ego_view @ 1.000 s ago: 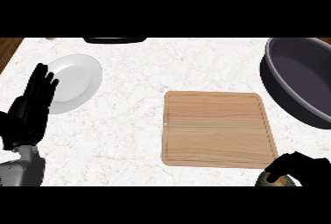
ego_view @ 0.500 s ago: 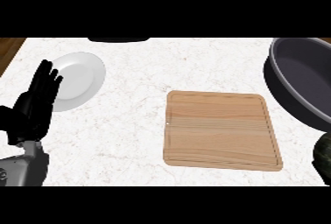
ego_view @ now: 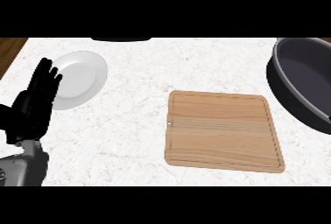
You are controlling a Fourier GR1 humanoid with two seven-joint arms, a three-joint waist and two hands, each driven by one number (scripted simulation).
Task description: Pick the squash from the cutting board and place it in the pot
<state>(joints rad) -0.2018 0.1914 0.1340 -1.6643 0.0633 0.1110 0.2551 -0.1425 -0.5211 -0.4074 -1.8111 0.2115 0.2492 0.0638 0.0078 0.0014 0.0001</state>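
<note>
the squash shows nowhere in my view: the wooden cutting board (ego_view: pixel 223 131) lies flat on the bench (ego_view: pixel 129 131) with nothing on it, and the part of the dark pot (ego_view: pixel 301 87) that shows at the right edge holds no squash either. my right hand is out of view, so i cannot tell whether it is clamped on the squash. i judge the pick done and the placing into the pot not yet done. my left hand (ego_view: pixel 35 103) rests at the left edge, fingers straight and up, holding nothing, just beside the white plate (ego_view: pixel 84 76).
</note>
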